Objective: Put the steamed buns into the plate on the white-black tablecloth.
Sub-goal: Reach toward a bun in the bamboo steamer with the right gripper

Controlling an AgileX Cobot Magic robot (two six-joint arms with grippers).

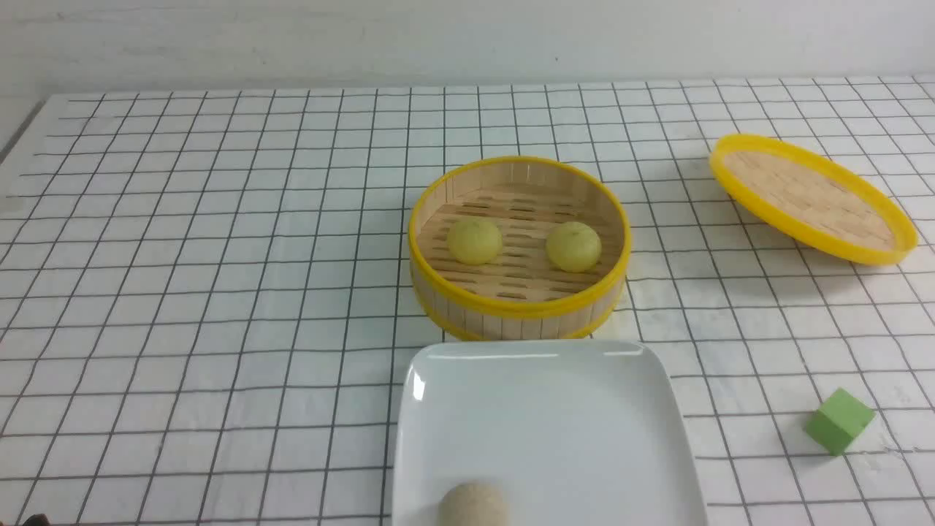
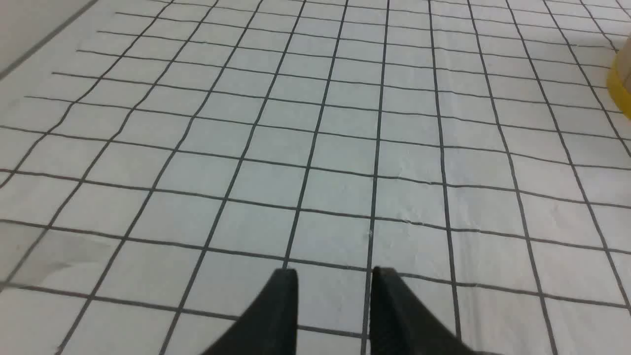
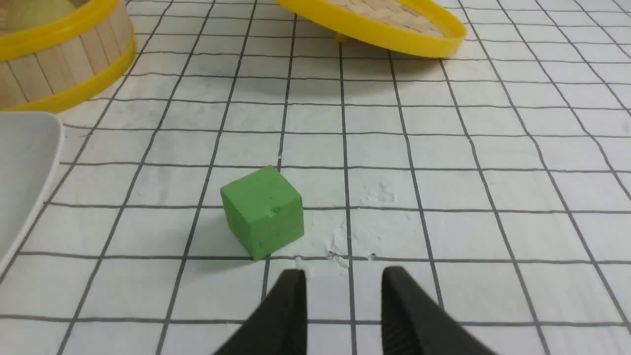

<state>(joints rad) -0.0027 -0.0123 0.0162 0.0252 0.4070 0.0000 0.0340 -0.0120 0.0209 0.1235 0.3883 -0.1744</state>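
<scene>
Two pale yellow-green steamed buns (image 1: 475, 241) (image 1: 574, 246) sit side by side inside the open bamboo steamer basket (image 1: 518, 310). The white rounded-square plate (image 1: 548, 409) lies just in front of the basket on the white-black tablecloth (image 1: 219, 256); its edge shows in the right wrist view (image 3: 24, 167). My left gripper (image 2: 334, 276) is open and empty over bare cloth, far left of the basket. My right gripper (image 3: 343, 276) is open and empty, just short of a green cube (image 3: 262, 212). Neither gripper shows in the front view.
A beige rough ball (image 1: 473, 505) rests on the plate, left of its middle. The yellow-rimmed bamboo lid (image 1: 811, 197) lies tilted at the far right. The green cube (image 1: 840, 421) sits right of the plate. The basket's rim shows in the left wrist view (image 2: 622, 84).
</scene>
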